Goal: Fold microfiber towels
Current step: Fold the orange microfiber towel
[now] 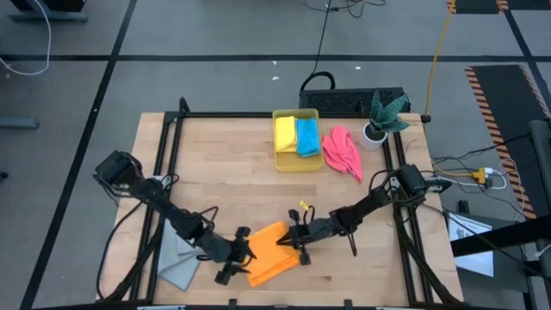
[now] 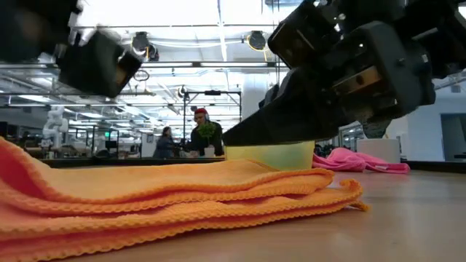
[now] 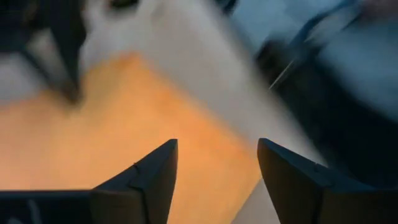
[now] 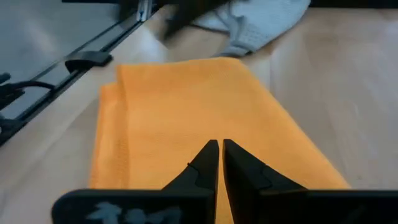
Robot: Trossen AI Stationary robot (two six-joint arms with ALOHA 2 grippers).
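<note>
We found the orange towel lying folded over on itself near the front edge of the table, with both claws at it. The left gripper sat at the towel's left edge with its fingers spread wide and nothing between them; we judged it was placed there because it had let the cloth go after laying the fold. The right gripper rested at the towel's opposite edge with its tips pressed together, pinching nothing we could see; in its own wrist view the orange cloth ran out flat ahead of those closed tips. We judged it was kept low on the cloth to pin or smooth the fold so the layers would not spring back, which the stacked orange edges in the low view supported.

The grey towel lay just beside the left gripper, on its outer side at the table's corner, flat and folded over in layers. Well beyond both claws, the yellow towel and the blue towel sat side by side inside the yellow bin, and the pink towel lay loose just beside that bin, near the potted plant.

We could read no brand, label or writing on any cloth, the bin or the claws.
</note>
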